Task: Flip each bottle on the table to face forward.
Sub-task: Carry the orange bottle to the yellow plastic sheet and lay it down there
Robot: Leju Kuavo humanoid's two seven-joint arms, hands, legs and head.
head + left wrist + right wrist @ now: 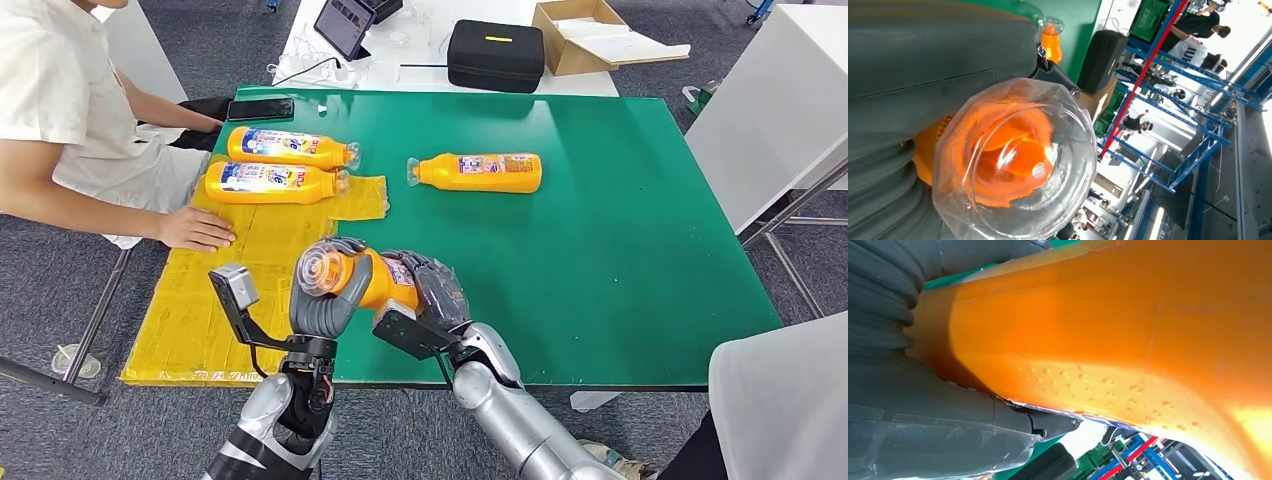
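Both hands hold one orange bottle (372, 280) above the green table's near edge. My left hand (322, 296) wraps the neck just behind its clear cap (322, 270), which points toward the camera. My right hand (432, 292) grips the bottle's body. The clear cap (1015, 160) looms large in the left wrist view, and the orange body (1118, 335) lies against the fingers in the right wrist view. Another orange bottle (478, 172) lies on its side mid-table, cap to the left. Two more bottles (290, 147) (272, 183) lie side by side on the yellow mat.
A yellow mat (240, 290) covers the table's left part. A seated person's hand (195, 229) rests on it. A phone (260, 108) lies at the far left corner. The green table (620, 240) stretches right. A black case (495, 55) and cardboard box (585, 35) stand behind.
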